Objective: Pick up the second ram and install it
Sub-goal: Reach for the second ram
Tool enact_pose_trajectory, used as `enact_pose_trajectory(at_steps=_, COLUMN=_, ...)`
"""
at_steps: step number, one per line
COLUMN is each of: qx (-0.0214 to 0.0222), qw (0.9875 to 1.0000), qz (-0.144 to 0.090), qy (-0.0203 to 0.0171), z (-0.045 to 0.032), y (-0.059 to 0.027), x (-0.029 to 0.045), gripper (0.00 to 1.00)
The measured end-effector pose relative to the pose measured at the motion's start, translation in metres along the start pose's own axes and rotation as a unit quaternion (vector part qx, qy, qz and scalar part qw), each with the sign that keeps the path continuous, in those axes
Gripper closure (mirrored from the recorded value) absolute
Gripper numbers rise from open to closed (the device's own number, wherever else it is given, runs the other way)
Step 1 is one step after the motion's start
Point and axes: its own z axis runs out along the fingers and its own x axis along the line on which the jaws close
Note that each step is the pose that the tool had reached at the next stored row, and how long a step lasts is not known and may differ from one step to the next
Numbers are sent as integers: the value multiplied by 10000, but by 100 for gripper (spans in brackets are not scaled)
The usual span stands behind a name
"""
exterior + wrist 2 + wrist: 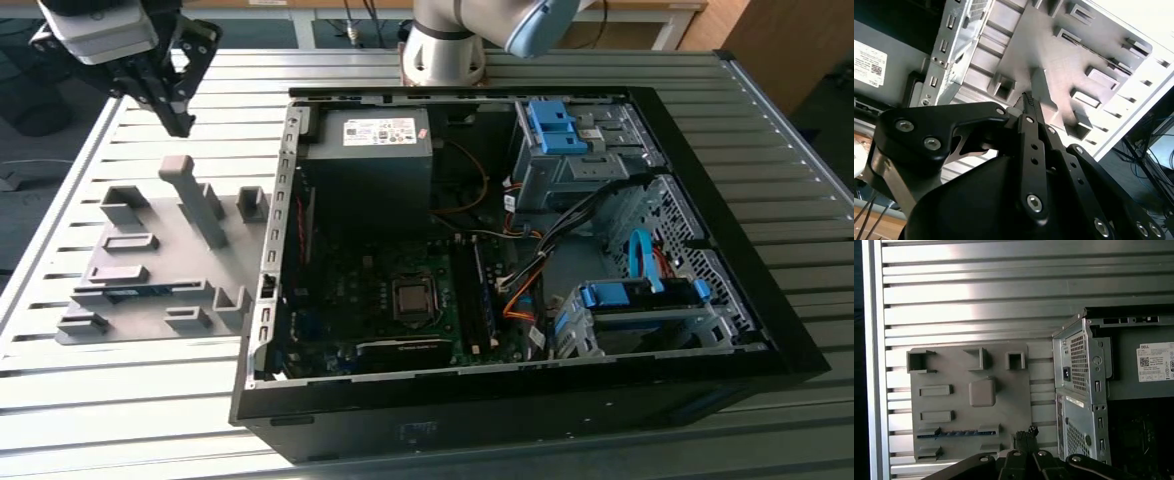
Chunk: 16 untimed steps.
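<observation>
The second ram [139,291] is a thin blue-green strip lying edge-up in a long slot of the grey fixture plate [160,260], at the exterior view's left beside the open computer case [534,250]. The first wrist view shows the second ram [956,433] in the same slot of the plate [1004,405]. My gripper [178,125] hangs well above the plate's far end, its black fingers pressed together with nothing between them. The closed fingertips also appear in both wrist views, gripper [1026,432] and gripper [1027,100], with the plate below them.
Inside the case a dark green memory stick [471,295] stands in a motherboard slot beside the processor socket [412,297]. Blue drive-bay clips [554,125] and orange cables [521,295] fill the case's right side. A tall grey post [196,200] rises from the plate. The slatted metal table [134,400] surrounds everything.
</observation>
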Motion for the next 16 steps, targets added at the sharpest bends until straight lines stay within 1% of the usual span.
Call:
enact_pose_trajectory(at_steps=8, qx=0, qw=10000, qz=0, qy=0, z=-1, y=-21, x=203, gripper=89)
enact_pose_trajectory(at_steps=16, qx=0, qw=10000, qz=0, qy=0, z=0, y=-96, x=413, gripper=89)
